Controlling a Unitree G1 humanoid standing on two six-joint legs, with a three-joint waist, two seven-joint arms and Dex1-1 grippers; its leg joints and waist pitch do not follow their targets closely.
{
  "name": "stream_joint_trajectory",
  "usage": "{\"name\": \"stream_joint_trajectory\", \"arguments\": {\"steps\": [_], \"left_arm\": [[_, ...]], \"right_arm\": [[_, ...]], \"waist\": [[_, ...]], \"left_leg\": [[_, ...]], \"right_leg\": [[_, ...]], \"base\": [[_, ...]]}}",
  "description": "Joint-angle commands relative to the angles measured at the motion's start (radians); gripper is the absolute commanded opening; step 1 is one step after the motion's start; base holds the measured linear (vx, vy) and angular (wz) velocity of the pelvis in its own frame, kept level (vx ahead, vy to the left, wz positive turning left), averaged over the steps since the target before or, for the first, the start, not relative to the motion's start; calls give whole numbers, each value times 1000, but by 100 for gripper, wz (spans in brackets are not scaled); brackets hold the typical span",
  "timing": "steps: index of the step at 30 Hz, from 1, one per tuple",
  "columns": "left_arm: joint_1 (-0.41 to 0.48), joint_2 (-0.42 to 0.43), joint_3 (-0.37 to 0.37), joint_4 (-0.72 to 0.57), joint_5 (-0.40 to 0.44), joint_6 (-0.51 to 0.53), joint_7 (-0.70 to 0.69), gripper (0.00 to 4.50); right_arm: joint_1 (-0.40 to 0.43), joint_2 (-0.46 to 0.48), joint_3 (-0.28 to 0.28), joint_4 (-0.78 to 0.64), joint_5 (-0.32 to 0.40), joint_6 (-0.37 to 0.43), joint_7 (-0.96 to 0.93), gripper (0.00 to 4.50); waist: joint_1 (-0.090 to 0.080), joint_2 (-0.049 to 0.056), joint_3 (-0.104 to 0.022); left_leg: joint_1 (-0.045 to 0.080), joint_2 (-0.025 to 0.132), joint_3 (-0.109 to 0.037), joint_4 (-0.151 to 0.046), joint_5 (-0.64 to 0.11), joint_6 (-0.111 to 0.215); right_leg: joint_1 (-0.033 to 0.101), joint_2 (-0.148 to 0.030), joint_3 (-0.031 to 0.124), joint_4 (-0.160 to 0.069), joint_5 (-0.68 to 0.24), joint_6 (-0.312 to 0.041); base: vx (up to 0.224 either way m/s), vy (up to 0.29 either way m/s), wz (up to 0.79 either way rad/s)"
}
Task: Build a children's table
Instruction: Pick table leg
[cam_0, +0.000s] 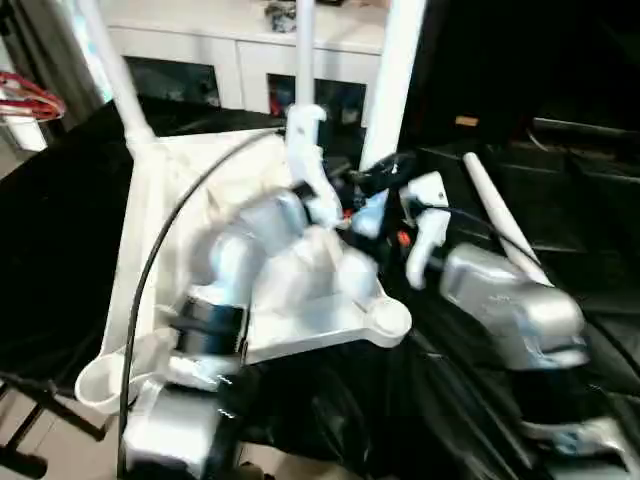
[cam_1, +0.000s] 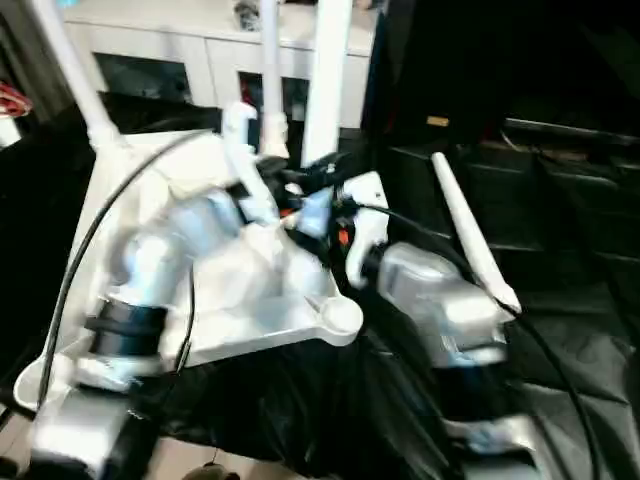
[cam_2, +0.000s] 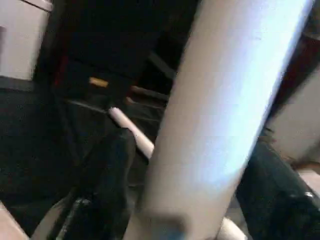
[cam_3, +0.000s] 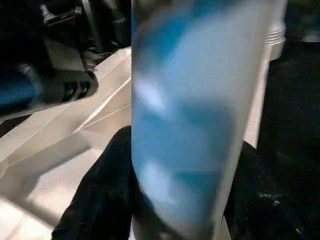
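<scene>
Right pincer (cam_3: 180, 190) clamped round the near upright leg (cam_0: 392, 80), dark fingers (cam_3: 102, 200) pressed to both sides of the blurred white shaft in the right wrist view. Finger bases cut off at the frame edge.

Left pincer (cam_0: 380, 172) just beside it at the foot of the same leg; spread or pinching, cannot tell. Left wrist view crossed by that leg as one broad white band, too smeared for detail.

Under and behind both pincers: children's table, upside down, tabletop (cam_0: 165, 215) with ribbed underside up, partly hidden by the left forearm (cam_0: 235, 270). Empty round corner socket (cam_0: 388, 320) nearer the robot than the pincers, a second one at the near left corner, half cut off behind the arm. Two more legs (cam_0: 112, 70) standing beyond the pincers, tops out of frame.

Loose leg (cam_0: 500, 222) lying to the right of the right pincer, apart from the tabletop, on the black sheet (cam_0: 60, 230) over the table; lower end in view just beyond the right forearm (cam_0: 515, 305). Also seen in the left wrist view past the upright leg, not in the right wrist view.

Black cable (cam_0: 165, 235) looping over the tabletop left of the pincers. White cabinet (cam_0: 235, 55) well beyond, seen from the head views, blurred.
</scene>
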Motion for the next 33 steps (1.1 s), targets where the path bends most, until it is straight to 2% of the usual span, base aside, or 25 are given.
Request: {"name": "stream_joint_trajectory", "arguments": {"steps": [1,3,6,7,8,9,11,12,20,21,22,24,28,29,33], "left_arm": [[-24,-5,35,31,43,-64,75,269],[-38,-18,51,46,42,-92,97,258],[-41,-27,54,44,52,-103,119,249],[-40,-28,54,44,53,-105,122,220],[-39,-28,55,43,54,-105,125,220],[-35,-27,54,40,49,-105,121,214],[-31,-28,53,38,40,-108,114,208],[-31,-28,53,38,40,-108,114,190],[-24,-38,49,28,8,-110,83,183],[-23,-34,46,25,8,-107,72,183],[-22,-30,43,22,5,-103,61,183],[-22,-21,37,19,5,-103,44,183],[-23,-3,30,10,-4,-93,16,183],[-22,2,27,4,-9,-86,4,183],[-20,11,15,-15,-13,-76,-30,183]], "right_arm": [[-9,15,-17,-27,-8,-29,-33,187],[-4,28,-9,-37,-12,-29,-49,187],[-1,41,-4,-44,-20,-32,-68,187],[-1,42,-4,-45,-20,-32,-69,187],[-1,44,-4,-46,-21,-33,-71,187],[-1,47,-5,-48,-22,-32,-76,187],[-1,50,-7,-51,-23,-31,-81,187],[-1,50,-7,-51,-23,-31,-81,187],[-3,42,2,-54,-42,-43,-87,187],[-5,36,2,-49,-40,-48,-75,243],[-6,32,-2,-47,-33,-47,-65,257],[-9,22,-12,-46,-15,-38,-43,263],[-16,-15,-21,-49,6,-15,3,303],[-19,-31,-21,-51,11,-5,21,303],[-24,-110,-13,-63,41,44,121,346]], "waist": [[-6,-8,-81],[-7,-8,-81],[-7,-8,-80],[-7,-8,-79],[-7,-7,-79],[-8,-2,-78],[-7,-4,-79],[-7,-3,-78],[-8,-4,-78],[-8,-5,-78],[-8,-5,-79],[-7,-4,-78],[-5,-5,-78],[-6,-8,-78],[-2,-9,-79]], "left_leg": [[15,32,-13,-65,-133,-5],[16,31,-12,-66,-137,-5],[17,32,-13,-67,-142,-7],[17,32,-12,-67,-145,-8],[17,32,-13,-67,-148,-8],[17,32,-13,-67,-157,-10],[18,32,-14,-68,-159,-13],[18,32,-13,-68,-159,-15],[17,31,-13,-68,-160,-17],[17,32,-13,-68,-160,-17],[18,31,-13,-68,-160,-17],[18,31,-13,-67,-160,-12],[17,31,-13,-67,-155,-6],[16,31,-12,-67,-154,-5],[15,31,-11,-63,-139,8]], "right_leg": [[57,-77,48,-75,-194,-120],[57,-77,48,-76,-202,-107],[54,-77,48,-76,-203,-107],[54,-77,48,-75,-203,-108],[54,-77,48,-76,-207,-108],[53,-77,48,-78,-214,-104],[54,-77,48,-77,-214,-102],[53,-77,48,-77,-212,-103],[54,-77,49,-76,-200,-108],[54,-77,49,-76,-199,-108],[54,-78,49,-76,-201,-108],[55,-78,49,-76,-203,-109],[56,-76,49,-75,-194,-110],[57,-76,49,-75,-194,-110],[60,-77,49,-74,-190,-117]], "base": [[0,0,0],[0,0,0],[0,0,0],[0,0,0],[0,0,0],[0,0,0],[0,0,0],[0,0,0],[0,0,0],[0,0,0],[0,0,0],[0,0,0],[0,0,0],[0,0,0],[0,0,0]]}}
